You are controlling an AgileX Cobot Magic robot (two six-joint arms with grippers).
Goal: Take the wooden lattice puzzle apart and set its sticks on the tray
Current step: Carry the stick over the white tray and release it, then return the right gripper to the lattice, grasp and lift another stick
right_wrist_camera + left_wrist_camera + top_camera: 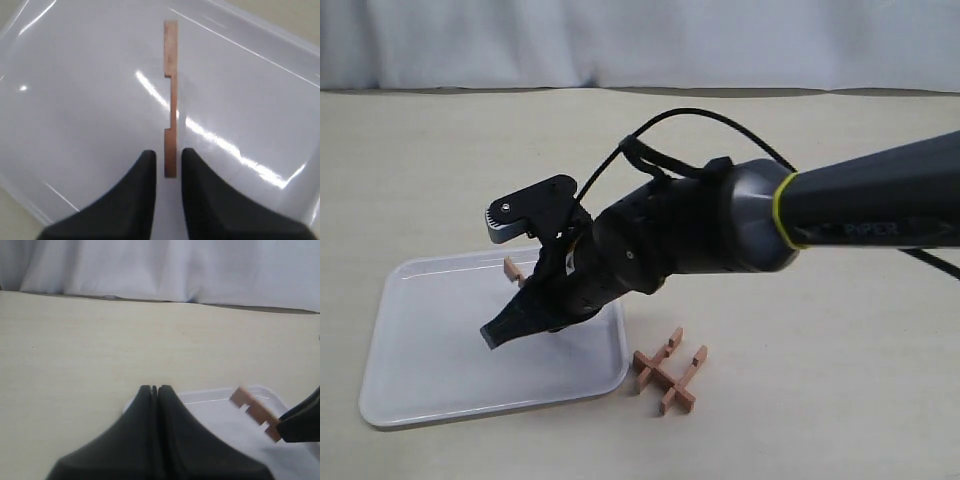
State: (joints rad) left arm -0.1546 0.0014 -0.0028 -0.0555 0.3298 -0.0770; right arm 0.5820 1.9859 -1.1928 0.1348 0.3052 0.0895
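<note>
The white tray lies on the table at the left. My right gripper reaches over it, tilted down. In the right wrist view its fingers stand slightly open around the end of one notched stick, with a narrow gap on each side. That stick shows at the tray's far side, and as a tilted stick over the tray in the left wrist view. The rest of the lattice puzzle sits on the table just right of the tray. My left gripper is shut on nothing.
Bare beige tabletop surrounds the tray. A white curtain hangs along the far edge. The right arm's dark body and its cable span the middle above the table.
</note>
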